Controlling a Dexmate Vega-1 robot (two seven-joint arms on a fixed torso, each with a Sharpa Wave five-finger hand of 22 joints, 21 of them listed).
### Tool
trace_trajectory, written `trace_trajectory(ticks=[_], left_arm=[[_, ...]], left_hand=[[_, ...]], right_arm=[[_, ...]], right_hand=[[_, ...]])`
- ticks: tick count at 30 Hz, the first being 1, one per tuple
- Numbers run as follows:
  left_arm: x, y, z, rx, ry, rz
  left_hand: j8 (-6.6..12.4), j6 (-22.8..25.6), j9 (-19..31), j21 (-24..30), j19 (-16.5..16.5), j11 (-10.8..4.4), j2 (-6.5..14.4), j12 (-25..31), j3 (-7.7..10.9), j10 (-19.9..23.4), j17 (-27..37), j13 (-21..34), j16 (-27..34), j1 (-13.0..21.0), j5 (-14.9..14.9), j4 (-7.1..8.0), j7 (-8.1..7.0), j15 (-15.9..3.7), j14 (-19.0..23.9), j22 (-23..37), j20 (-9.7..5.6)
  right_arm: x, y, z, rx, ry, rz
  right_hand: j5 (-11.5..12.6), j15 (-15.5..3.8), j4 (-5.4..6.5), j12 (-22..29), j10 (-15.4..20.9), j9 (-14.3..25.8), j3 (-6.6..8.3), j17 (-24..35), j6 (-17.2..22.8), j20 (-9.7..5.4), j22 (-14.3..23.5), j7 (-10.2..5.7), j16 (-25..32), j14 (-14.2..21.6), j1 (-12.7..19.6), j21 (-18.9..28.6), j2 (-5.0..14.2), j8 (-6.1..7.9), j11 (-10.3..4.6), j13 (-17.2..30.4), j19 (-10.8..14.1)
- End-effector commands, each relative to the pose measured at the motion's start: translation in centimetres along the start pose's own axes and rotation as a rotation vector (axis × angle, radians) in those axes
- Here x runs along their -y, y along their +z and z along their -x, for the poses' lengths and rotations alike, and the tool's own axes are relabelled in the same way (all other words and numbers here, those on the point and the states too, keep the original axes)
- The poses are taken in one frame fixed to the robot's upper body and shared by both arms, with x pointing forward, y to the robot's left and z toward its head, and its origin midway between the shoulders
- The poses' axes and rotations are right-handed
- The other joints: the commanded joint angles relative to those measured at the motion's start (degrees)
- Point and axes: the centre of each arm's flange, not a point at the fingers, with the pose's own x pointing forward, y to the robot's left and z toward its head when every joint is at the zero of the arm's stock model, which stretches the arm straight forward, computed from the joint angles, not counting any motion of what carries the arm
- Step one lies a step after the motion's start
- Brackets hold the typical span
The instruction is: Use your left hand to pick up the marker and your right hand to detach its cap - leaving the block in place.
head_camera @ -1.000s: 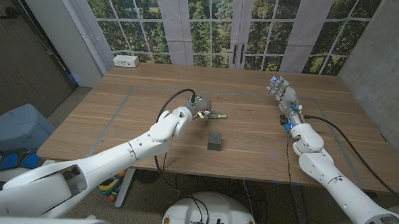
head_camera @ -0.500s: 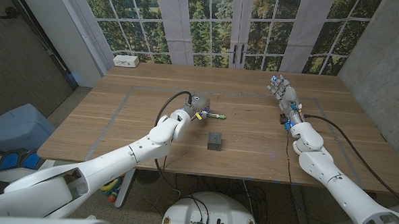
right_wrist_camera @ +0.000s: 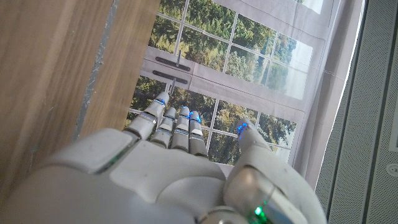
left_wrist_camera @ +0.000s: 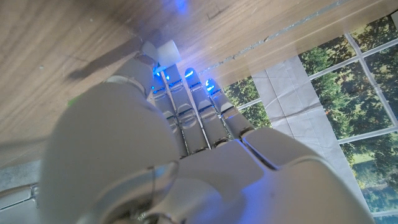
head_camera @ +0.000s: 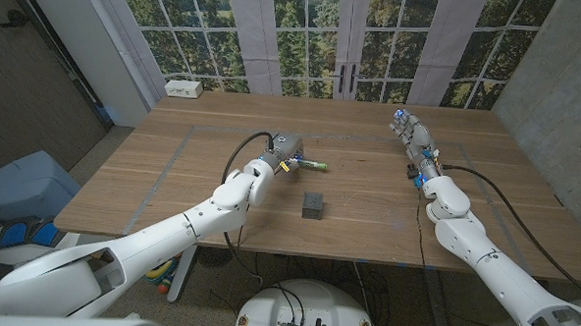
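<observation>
A: From the head view, the left hand (head_camera: 287, 149) now grips the marker (head_camera: 313, 165) and has lifted it slightly up from where it was a second ago. Pickup looks under way.

B: The block (head_camera: 313, 204) stays put on the surface (head_camera: 367, 201). The right hand (head_camera: 414, 144) is unchanged, released, fingers apart.

A: In the left wrist view the fingers (left_wrist_camera: 186, 112) curl down; the marker itself is partly visible.

B: Right wrist view: fingers (right_wrist_camera: 177, 127) extended, holding nothing.
</observation>
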Motion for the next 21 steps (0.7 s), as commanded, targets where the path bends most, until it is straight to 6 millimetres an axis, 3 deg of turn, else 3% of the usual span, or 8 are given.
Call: trace_trajectory(ticks=[1, 8, 21], left_arm=[[-2.0, -0.4, 0.1, -0.010, 0.081, 0.028], [-3.0, -1.0, 0.1, -0.030, 0.128, 0.034], [-4.2, -2.5, 0.7, -0.084, 0.233, 0.116]], left_hand=[[0.12, 0.4, 2.3, 0.4, 0.4, -8.70, 2.9, 0.2, -0.33, 9.1, 0.2, 1.6, 0.4, 2.7, 0.5, 0.03, 0.06, -9.00, 0.6, 0.3, -0.02], [0.10, 0.5, 2.3, 0.5, 0.4, -8.70, 2.9, 0.2, -0.52, 9.1, 0.2, 1.7, 0.3, 2.9, 0.6, 0.12, -0.02, -9.00, 0.7, 0.3, 0.05], [0.05, 0.4, 2.4, 0.5, 0.4, -8.67, 3.0, 0.1, -0.81, 9.2, 0.3, 1.8, 0.3, 3.1, 0.9, 0.27, -0.07, -9.02, 1.0, 0.3, 0.07]], right_arm=[[0.1, 0.1, -0.1, -0.003, -0.011, 0.011], [0.1, 0.4, -0.2, -0.001, -0.007, 0.032], [-0.9, 1.6, -0.2, 0.024, 0.010, 0.097]], right_hand=[[0.3, 0.23, -1.06, 0.1, 0.2, 0.1, 0.30, -0.2, 0.3, 0.39, 0.1, 0.57, -0.3, 0.7, 1.6, 0.0, -0.10, 0.11, 0.43, 0.1, 0.5], [0.5, -0.12, -2.29, -0.1, 0.0, 0.2, 0.57, -0.6, 0.2, 0.02, 0.1, 0.25, -0.5, 0.7, 2.6, -0.1, -0.22, 0.05, -0.01, 0.1, 0.4], [0.6, -0.18, -3.05, 0.1, 0.3, 0.2, 0.65, -0.9, 0.3, -0.09, 0.1, 0.22, -0.4, 1.1, 3.3, 0.0, -0.21, 0.09, -0.05, 0.1, 0.8]])
